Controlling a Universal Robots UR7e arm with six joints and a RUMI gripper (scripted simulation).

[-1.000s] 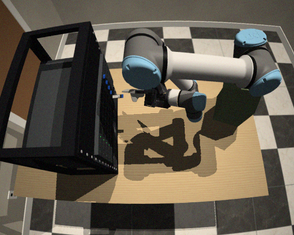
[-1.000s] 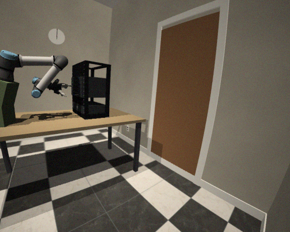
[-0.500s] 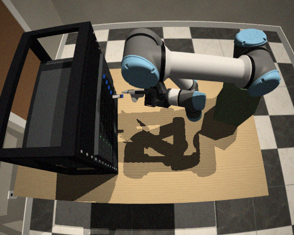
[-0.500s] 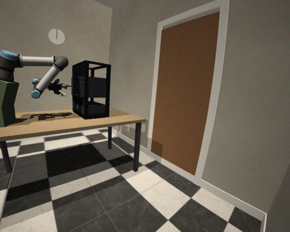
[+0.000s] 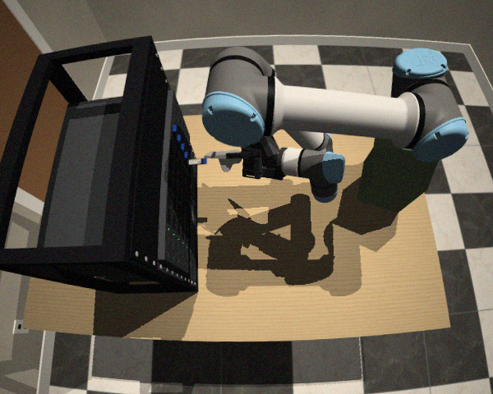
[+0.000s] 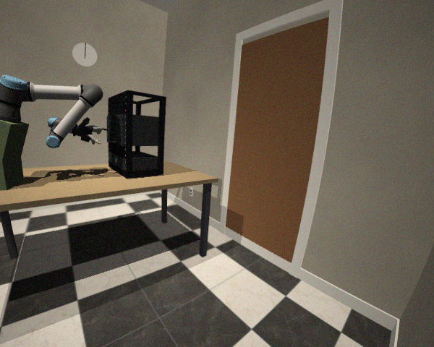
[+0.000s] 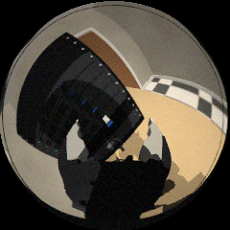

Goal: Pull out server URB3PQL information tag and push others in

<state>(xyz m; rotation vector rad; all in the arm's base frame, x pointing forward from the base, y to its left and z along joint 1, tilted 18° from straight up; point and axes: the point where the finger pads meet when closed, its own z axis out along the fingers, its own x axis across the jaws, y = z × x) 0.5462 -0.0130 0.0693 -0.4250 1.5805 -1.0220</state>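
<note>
The black rack (image 5: 144, 106) (image 6: 160, 130) (image 7: 31, 105) stands upright on the table. One information tag (image 5: 195, 161) (image 7: 105, 118) sticks out from the rack front, white with a blue end; its print is too small to read. Several other tags show as blue ends close to the front, among them one blue end (image 5: 174, 128) at the far end of the row and one blue end (image 7: 95, 109) beside the pulled-out tag. My gripper (image 5: 216, 162) (image 6: 100, 136) (image 7: 114, 119) is open and empty in front of the rack, its fingertips just short of the pulled-out tag's blue end.
The wooden table (image 5: 280, 313) (image 6: 179, 179) carries the rack and the arm's green pedestal (image 5: 391, 182) (image 6: 3, 152). The arm's forearm (image 5: 340, 107) reaches over the table above the gripper. Servers with green lights sit in the rack near its other side.
</note>
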